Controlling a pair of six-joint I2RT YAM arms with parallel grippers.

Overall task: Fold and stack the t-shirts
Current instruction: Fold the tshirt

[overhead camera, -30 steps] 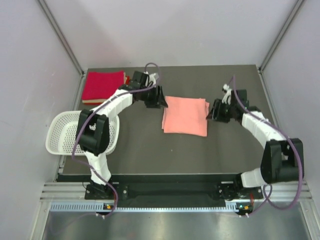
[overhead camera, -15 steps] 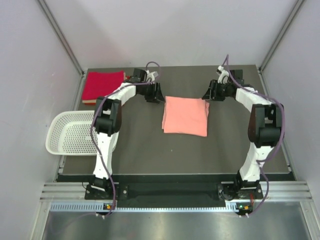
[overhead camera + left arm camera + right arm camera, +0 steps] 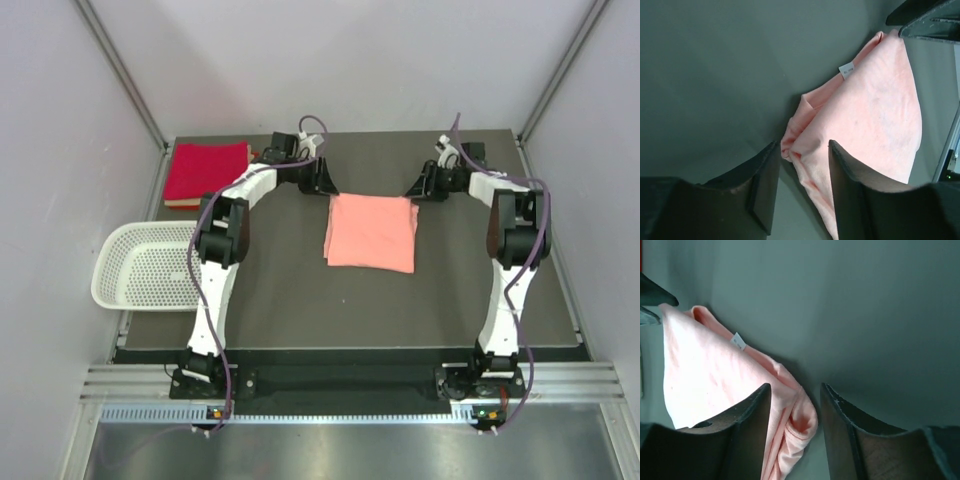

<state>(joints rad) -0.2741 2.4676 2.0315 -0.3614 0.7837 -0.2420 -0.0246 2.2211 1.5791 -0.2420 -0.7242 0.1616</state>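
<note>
A salmon-pink t-shirt (image 3: 371, 232) lies folded into a rectangle in the middle of the dark table, small white tag (image 3: 845, 70) at its far edge. My left gripper (image 3: 322, 186) is open at the shirt's far left corner; in the left wrist view that corner (image 3: 795, 145) sits between the fingers (image 3: 765, 185). My right gripper (image 3: 415, 189) is open at the far right corner; the bunched corner (image 3: 800, 422) lies between its fingers (image 3: 840, 425). A folded crimson t-shirt (image 3: 206, 171) lies at the far left corner of the table.
A white perforated basket (image 3: 150, 266) sits at the table's left edge. Grey walls close in the table (image 3: 300, 300) at the back and on both sides.
Both arms have swung to the far edge of the pink shirt. The left gripper moved up to the far left corner, the right gripper from the right side to the far right corner.
</note>
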